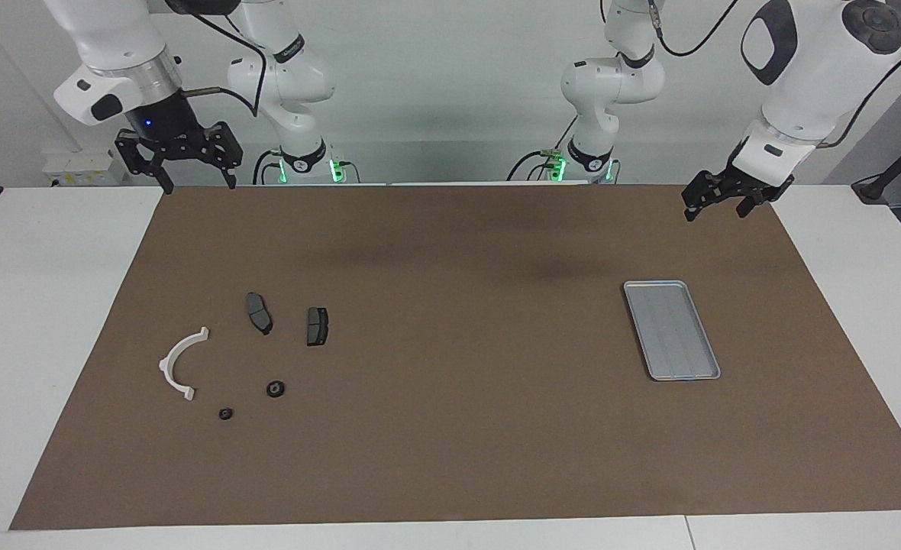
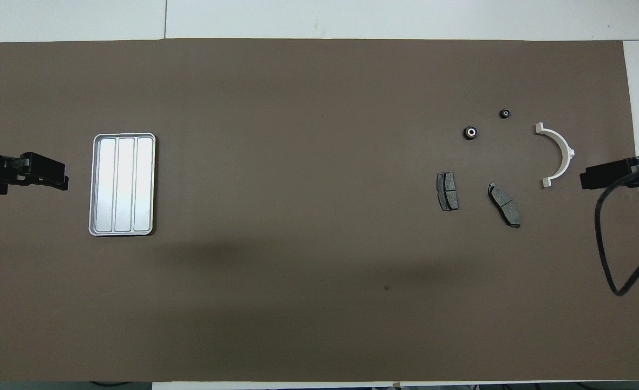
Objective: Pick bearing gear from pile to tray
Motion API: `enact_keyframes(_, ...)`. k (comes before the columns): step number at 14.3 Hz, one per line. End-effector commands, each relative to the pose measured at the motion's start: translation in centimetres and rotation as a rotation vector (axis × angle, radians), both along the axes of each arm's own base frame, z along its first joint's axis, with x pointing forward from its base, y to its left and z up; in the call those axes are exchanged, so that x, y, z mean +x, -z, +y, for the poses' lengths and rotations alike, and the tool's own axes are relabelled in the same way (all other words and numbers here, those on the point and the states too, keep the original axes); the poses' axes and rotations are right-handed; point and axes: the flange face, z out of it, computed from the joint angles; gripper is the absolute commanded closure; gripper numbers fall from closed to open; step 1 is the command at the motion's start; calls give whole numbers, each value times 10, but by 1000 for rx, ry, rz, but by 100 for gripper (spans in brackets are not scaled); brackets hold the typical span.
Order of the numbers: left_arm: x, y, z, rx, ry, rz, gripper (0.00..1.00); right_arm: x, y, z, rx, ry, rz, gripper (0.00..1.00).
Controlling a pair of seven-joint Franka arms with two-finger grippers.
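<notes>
A brown mat (image 2: 308, 216) fills nearly the whole frame, with strips of white table (image 2: 406, 19) along the top edge. At centre left lies the silver tray (image 2: 95, 184), long side vertical, three lengthwise panels visible inside its rim. At the left edge, level with the tray, the left gripper (image 2: 59, 180) pokes in as a dark shape. In the upper right sits the scattered pile: a white half-ring bracket (image 2: 560, 154), two dark plates (image 2: 447, 191) below it, and two small black round pieces (image 2: 470, 132) above them. The right gripper (image 2: 587, 177) enters at the right edge, just beside the bracket, trailing a black cable (image 2: 604, 244).
</notes>
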Motion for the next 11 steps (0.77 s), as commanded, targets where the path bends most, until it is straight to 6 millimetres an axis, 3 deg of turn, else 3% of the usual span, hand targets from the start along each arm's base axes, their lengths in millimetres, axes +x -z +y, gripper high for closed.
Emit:
enact_keyframes(1, -1, -1, 0, -3, 4, 12, 0, -18, -20, -1, 14, 16, -33, 0)
enact_keyframes(4, -1, -1, 1, -3, 3, 12, 0, -25, -29, -6, 15, 18, -44, 0)
enact_keyframes(11, -1, -1, 1, -3, 3, 12, 0, -31, -27, -7, 17, 26, -30, 0)
